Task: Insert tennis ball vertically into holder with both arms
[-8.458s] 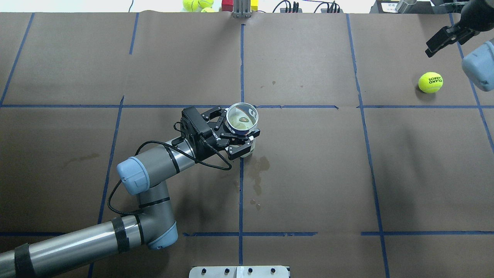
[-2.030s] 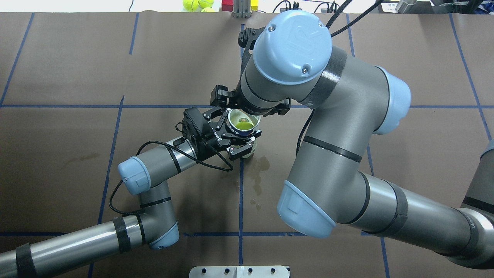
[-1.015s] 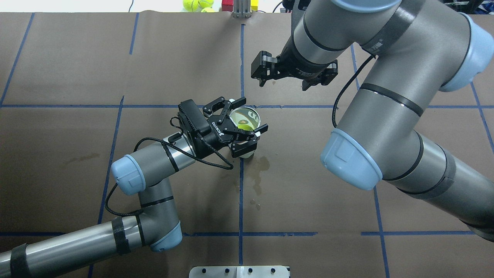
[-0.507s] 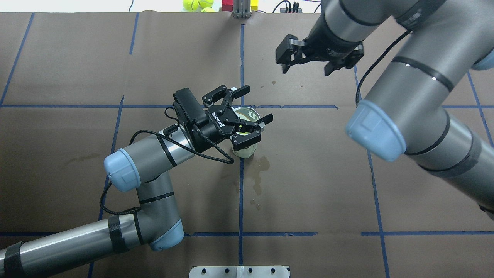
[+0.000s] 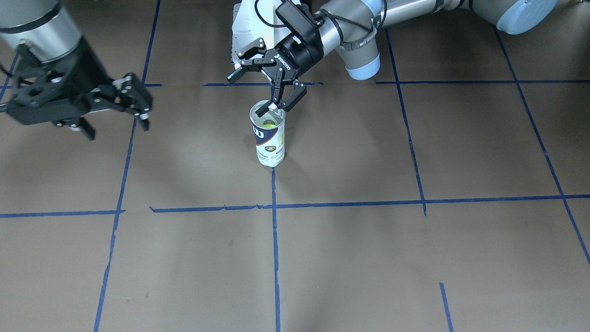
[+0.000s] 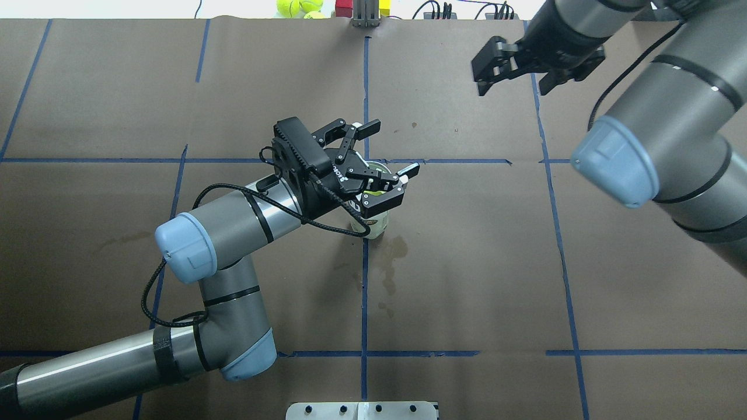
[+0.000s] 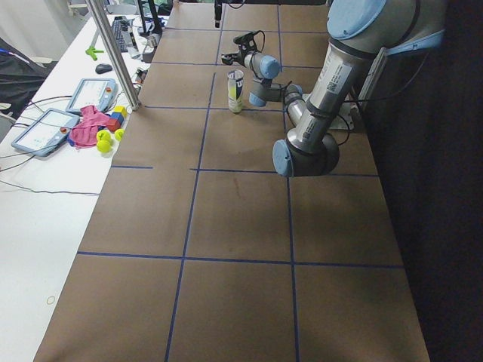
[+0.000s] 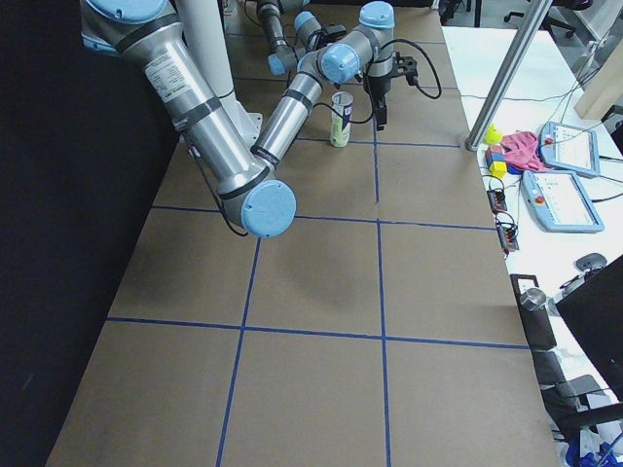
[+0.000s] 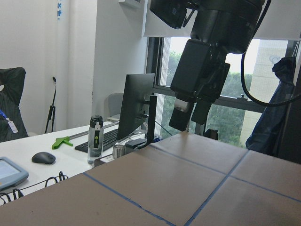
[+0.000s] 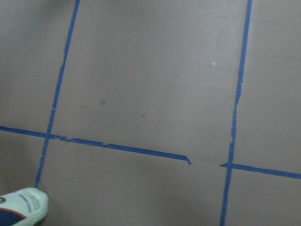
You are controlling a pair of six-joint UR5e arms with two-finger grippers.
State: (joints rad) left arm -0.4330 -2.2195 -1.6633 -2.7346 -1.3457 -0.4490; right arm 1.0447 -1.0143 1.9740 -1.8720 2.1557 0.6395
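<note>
Ball (image 5: 268, 123) in holder (image 5: 269, 147), ctr of table (image 5: 415, 258)

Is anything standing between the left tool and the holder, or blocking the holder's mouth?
Nothing visible does. The left tool hangs open right at the rim of the upright holder, with no object between them. A yellow-green ball sits inside the holder. The right tool is open, empty and well off to the side.

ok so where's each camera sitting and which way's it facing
Front: across the table, facing the robot; left hand, right hand.
Overhead: behind robot, looking down; both hands.
Left: table's left end; left arm near.
Right: table's right end; right arm near.
Left wrist: level, at right hand.
Right wrist: down at table, can.
All exterior views share the can.
</note>
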